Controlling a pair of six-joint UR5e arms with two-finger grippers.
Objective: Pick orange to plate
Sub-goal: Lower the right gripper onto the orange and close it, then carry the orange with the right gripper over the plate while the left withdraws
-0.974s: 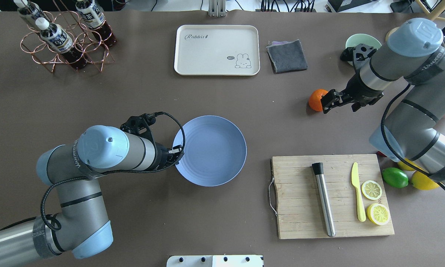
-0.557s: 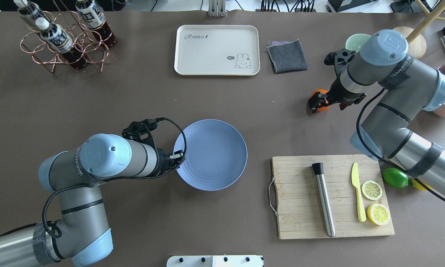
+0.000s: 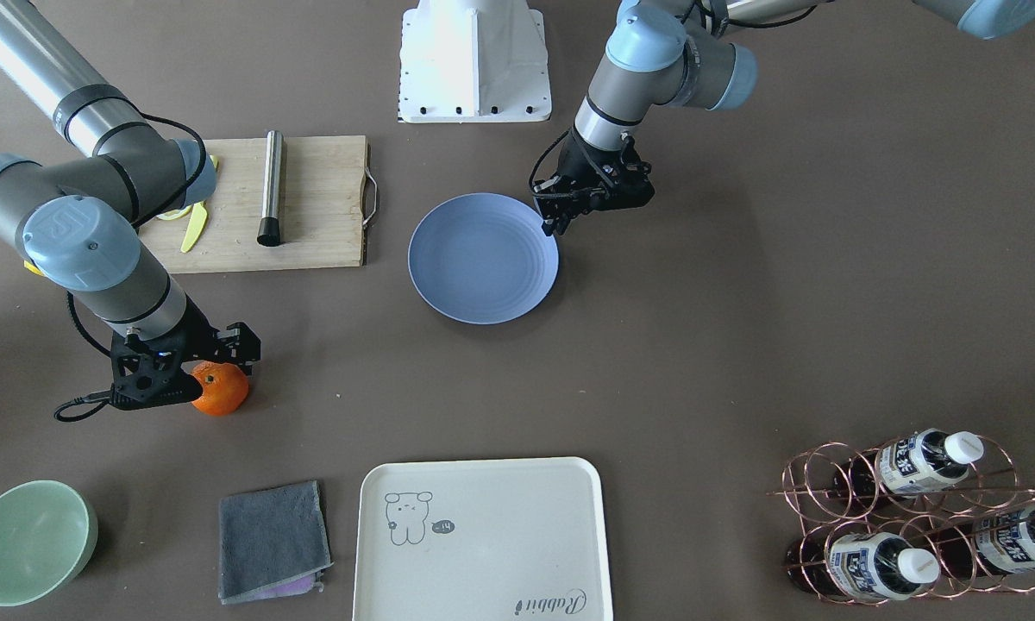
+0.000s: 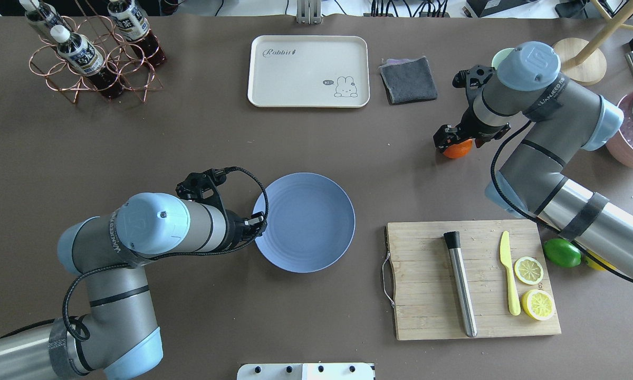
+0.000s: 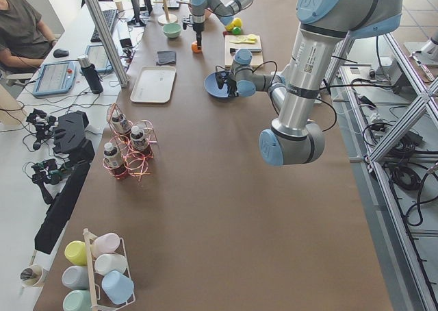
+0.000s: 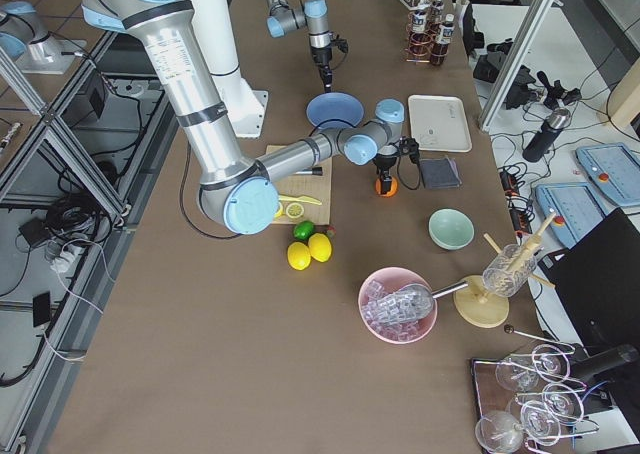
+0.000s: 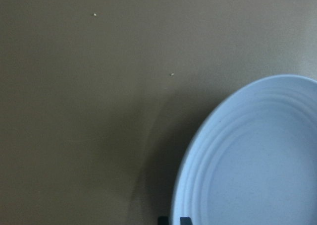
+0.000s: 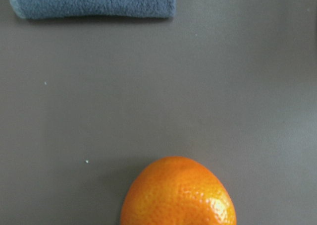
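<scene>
The left end effector [image 4: 257, 220] sits at the left rim of the plate [image 4: 316, 227], with a fingertip on either side of the rim; whether it clamps the rim cannot be told. The plate lies flat at the middle of the bench [image 4: 190, 132]. Far right, the orange [image 4: 458, 151] rests on the bench. It is near-round, with no distinct long axis. The right end effector [image 4: 450, 140] is directly above it, jaws spread.

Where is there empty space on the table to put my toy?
Bare table lies between the bottle rack, the cream tray and the blue plate. It is crowded by the cutting board and the orange under the right gripper.
</scene>
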